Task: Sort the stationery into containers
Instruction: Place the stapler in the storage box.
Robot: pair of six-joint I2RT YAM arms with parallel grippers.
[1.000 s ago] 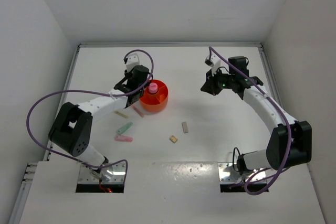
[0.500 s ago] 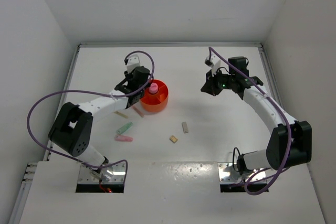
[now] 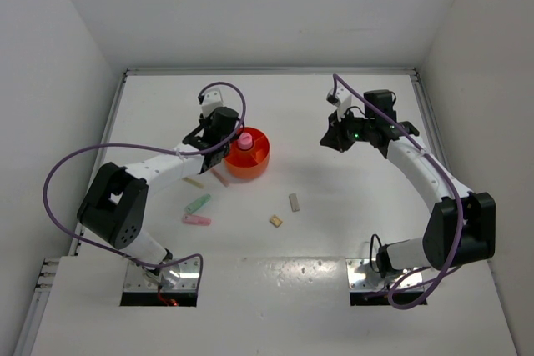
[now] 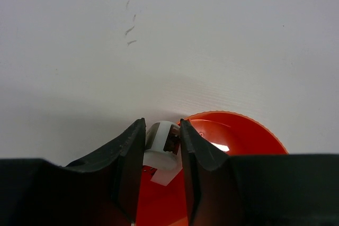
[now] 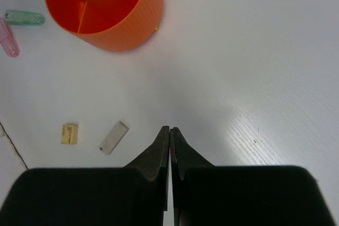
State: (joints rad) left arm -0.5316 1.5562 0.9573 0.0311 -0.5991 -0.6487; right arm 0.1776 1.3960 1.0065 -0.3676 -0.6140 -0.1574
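Top external view shows the table (image 3: 334,231) with the orange tub (image 3: 254,160) left of centre. The tub is rigid plastic but probably light, so expect it to slide if a finger pushes its wall. Approach from above.

The left gripper (image 4: 163,140) hangs over the tub's rim with its jaws pinching a white stick (image 4: 160,144) across its width. The right gripper (image 5: 169,136) is well apart from the tub, jaws pressed together and holding nothing.

The pink capsule (image 3: 244,140) stands in the tub's central cup.

Four sticks lie on the table just left of the tub: the mint stick (image 3: 198,203), the pink stick (image 3: 196,220), the tan stick (image 3: 193,181) and a salmon stick (image 3: 219,177). Treat them as light, stiff and smooth. They are likely to roll, so take each one at mid-length, across its narrow width.

Two beige blocks (image 3: 275,221) lie near each other, nearer the arm bases than the tub. They sit low and flat, so grip across their short sides, close to the table.

Compared with a second ago, the left wrist sits slightly nearer the tub. The right arm and the loose pieces are unchanged.
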